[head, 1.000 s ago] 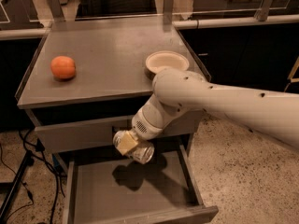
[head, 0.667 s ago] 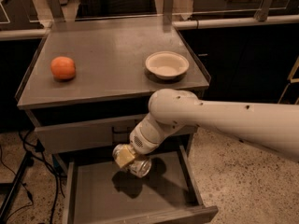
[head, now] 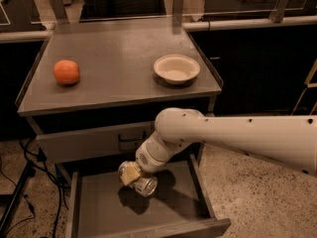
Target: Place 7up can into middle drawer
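The 7up can (head: 145,184) is a small silvery can held tilted, just above the floor of the open middle drawer (head: 104,212). My gripper (head: 133,175) reaches down from the white arm that comes in from the right and is shut on the can. The drawer is a wide shallow grey tray, pulled out below the counter. The can's shadow falls on the drawer floor in front of it.
An orange (head: 66,72) lies at the left of the counter top (head: 114,58). A shallow white bowl (head: 176,68) sits at its right. The closed drawer front with a dark handle (head: 131,139) is above the open drawer. Cables (head: 22,167) hang at the left.
The arm has lowered, carrying the can down deeper into the open drawer. The bowl, covered by the arm before, now shows fully.
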Controlling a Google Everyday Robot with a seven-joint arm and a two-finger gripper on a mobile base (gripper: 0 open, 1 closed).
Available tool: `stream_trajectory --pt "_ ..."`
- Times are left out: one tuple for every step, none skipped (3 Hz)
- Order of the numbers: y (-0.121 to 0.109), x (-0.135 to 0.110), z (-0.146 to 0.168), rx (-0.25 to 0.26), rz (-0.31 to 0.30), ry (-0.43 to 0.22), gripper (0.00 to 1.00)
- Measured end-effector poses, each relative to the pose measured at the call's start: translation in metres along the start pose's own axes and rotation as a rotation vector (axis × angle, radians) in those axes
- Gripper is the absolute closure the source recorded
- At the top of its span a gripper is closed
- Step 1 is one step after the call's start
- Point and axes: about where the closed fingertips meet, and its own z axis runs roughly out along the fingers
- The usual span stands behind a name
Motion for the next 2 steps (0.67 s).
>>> stream_trajectory --pt "0.000 0.005 0.017 -0.001 0.018 0.002 1.00" --pt "-0.016 0.015 0.058 0.012 0.061 0.023 1.00"
